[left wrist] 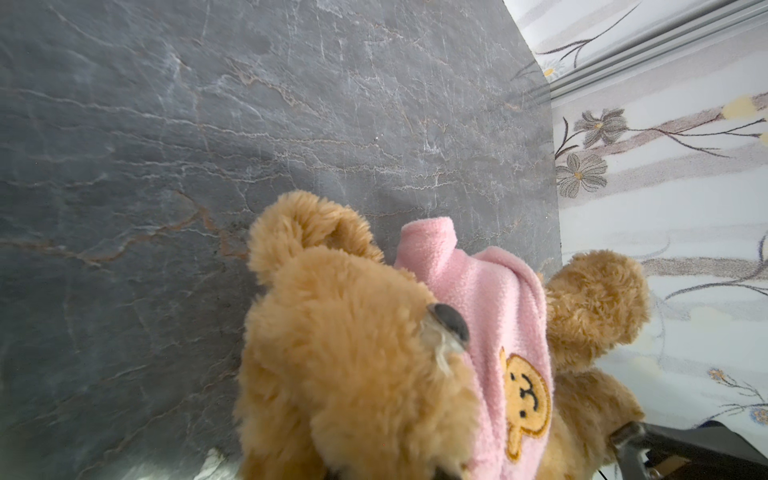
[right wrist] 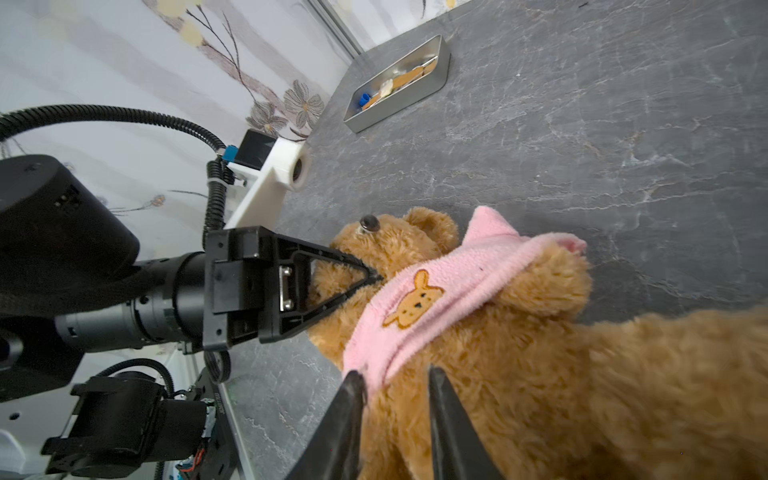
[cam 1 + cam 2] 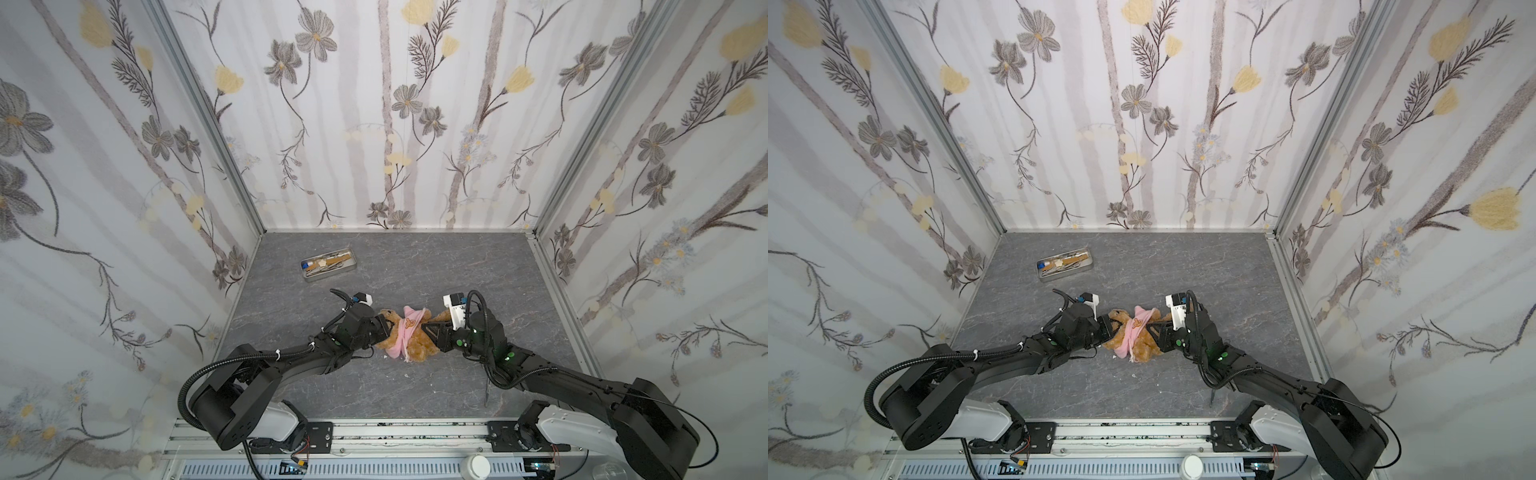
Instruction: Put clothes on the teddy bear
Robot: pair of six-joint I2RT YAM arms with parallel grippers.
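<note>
Half done: shirt (image 3: 401,337) bunching at neck of teddy bear (image 3: 420,351) | sleeves, pull-down remaining | left gripper (image 2: 374,276) clenching at chin | right gripper (image 2: 395,384) hovering parted at hem

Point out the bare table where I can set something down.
Widest: the table behind the bear, from the tin across to the right wall. Also the front strip between the bear and the rail. Crowded: the middle, where the left gripper and right gripper meet at the bear.
</note>
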